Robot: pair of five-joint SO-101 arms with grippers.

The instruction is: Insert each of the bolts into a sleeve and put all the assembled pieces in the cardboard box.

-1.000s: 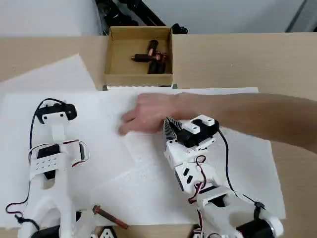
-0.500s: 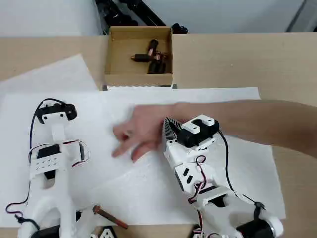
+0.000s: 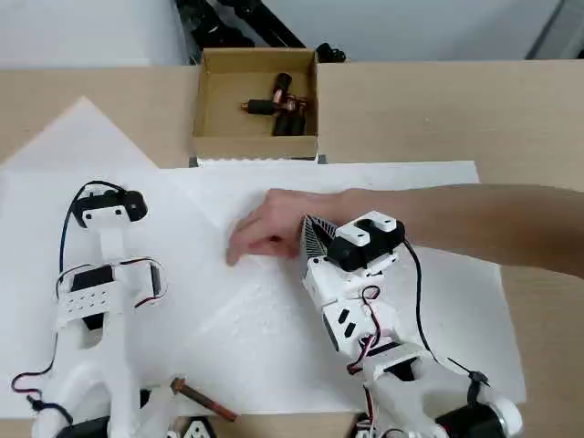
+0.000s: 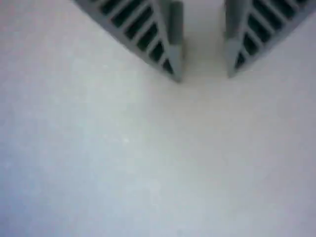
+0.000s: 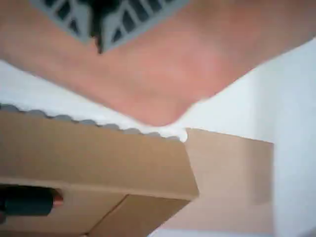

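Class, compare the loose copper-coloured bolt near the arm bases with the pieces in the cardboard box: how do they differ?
The loose copper-coloured bolt lies alone on the white sheet, outside; the dark-sleeved pieces are heaped inside the brown cardboard box. The bolt's shaft is bare; the pieces wear dark sleeves with copper ends showing. Both lie on their sides.

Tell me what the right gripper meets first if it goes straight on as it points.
Probably the person's hand, right in front of the right gripper; the cardboard box lies farther on.
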